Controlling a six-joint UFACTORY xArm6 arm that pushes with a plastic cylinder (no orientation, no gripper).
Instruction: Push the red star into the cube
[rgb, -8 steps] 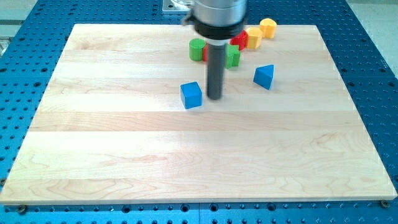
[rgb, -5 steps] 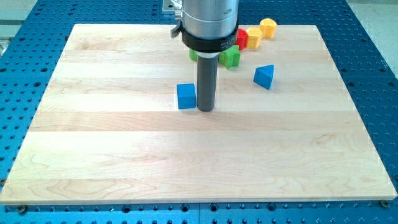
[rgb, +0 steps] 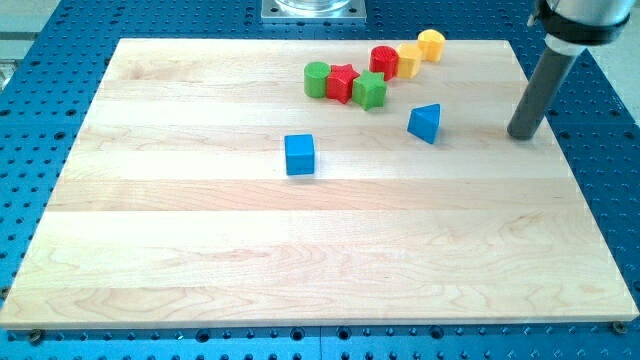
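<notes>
The red star (rgb: 342, 82) lies near the view's top centre, wedged between a green cylinder (rgb: 317, 78) on its left and a green star-like block (rgb: 370, 90) on its right. The blue cube (rgb: 299, 155) sits alone below and a little left of the red star, a clear gap apart. My tip (rgb: 521, 135) rests on the board far to the view's right, right of a blue wedge (rgb: 425, 123), well away from both the red star and the cube.
A red cylinder (rgb: 384, 61), a yellow block (rgb: 408, 59) and a second yellow block (rgb: 431, 44) line up diagonally toward the view's top right. The wooden board (rgb: 300, 260) lies on a blue perforated table.
My tip was beside the blue cube's right side and has swung far to the view's right. The cube ended slightly left and lower than at first. The top cluster is now unhidden.
</notes>
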